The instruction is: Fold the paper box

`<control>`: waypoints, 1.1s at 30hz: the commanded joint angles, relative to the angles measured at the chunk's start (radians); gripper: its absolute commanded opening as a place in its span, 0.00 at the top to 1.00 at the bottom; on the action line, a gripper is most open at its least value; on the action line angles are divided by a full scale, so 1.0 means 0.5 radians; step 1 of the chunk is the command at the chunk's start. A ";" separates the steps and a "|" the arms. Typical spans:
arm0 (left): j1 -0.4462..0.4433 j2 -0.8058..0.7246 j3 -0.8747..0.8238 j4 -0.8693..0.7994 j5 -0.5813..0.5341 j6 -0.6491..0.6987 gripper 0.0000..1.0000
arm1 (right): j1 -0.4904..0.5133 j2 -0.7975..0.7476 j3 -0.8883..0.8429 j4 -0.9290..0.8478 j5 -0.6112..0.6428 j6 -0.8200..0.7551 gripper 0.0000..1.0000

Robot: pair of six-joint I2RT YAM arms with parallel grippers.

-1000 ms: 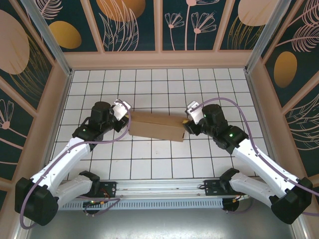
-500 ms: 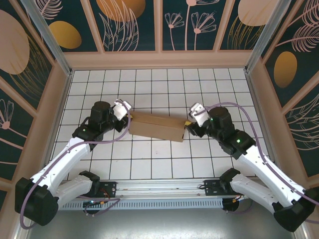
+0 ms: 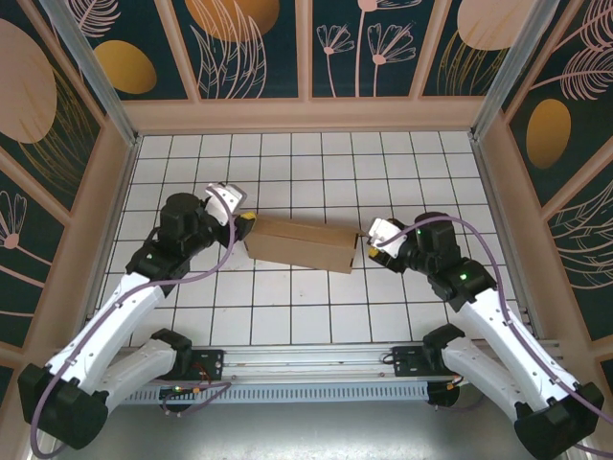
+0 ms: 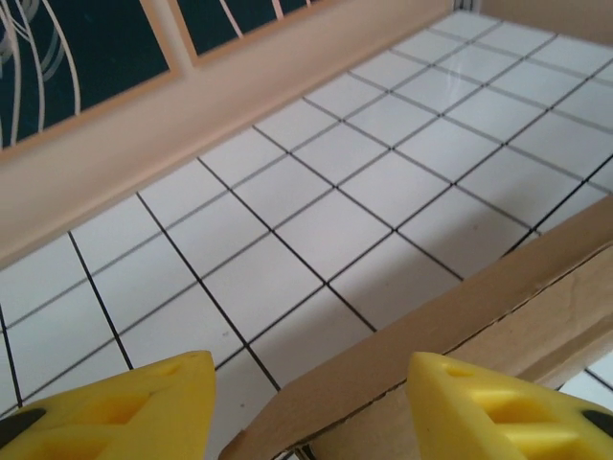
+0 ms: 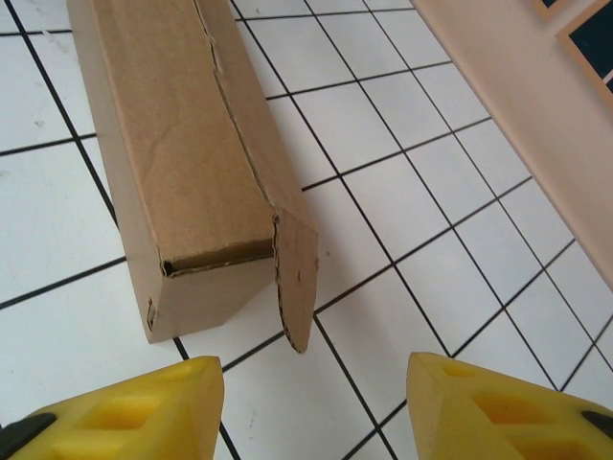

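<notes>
Right end effector (image 5: pixel 314 383) backed off paper box (image 5: pixel 182 144), apart, empty | left end effector (image 4: pixel 311 383) apart at its end

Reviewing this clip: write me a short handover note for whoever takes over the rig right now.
Left gripper: open, raised just off the paper box's left end, nothing between its fingers.
Right gripper: open, just short of the box's right end, touching nothing.
Box: mid-table, lying between the two grippers.
Done: body folded into a long rectangular box.
Left: the end flap at the right end stands ajar and probably needs tucking. The left end's closure cannot be told.
</notes>
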 commanded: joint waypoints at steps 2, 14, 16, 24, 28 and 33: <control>0.004 -0.089 0.045 0.096 0.012 -0.107 0.45 | -0.034 0.033 -0.006 0.151 -0.181 0.014 0.48; -0.030 -0.171 0.029 0.104 -0.028 -0.103 0.45 | -0.035 0.216 0.011 0.258 -0.215 0.051 0.59; -0.036 -0.176 0.025 0.098 -0.045 -0.094 0.46 | -0.038 0.239 0.014 0.282 -0.217 0.056 0.61; -0.058 -0.145 0.061 0.076 -0.095 -0.072 0.47 | -0.038 0.313 0.045 0.284 -0.201 0.061 0.73; -0.067 -0.135 0.068 0.077 -0.108 -0.064 0.48 | -0.038 0.317 0.077 0.265 -0.204 0.071 0.77; -0.079 -0.123 0.065 0.079 -0.117 -0.060 0.48 | -0.034 0.310 0.092 0.241 -0.213 0.082 0.76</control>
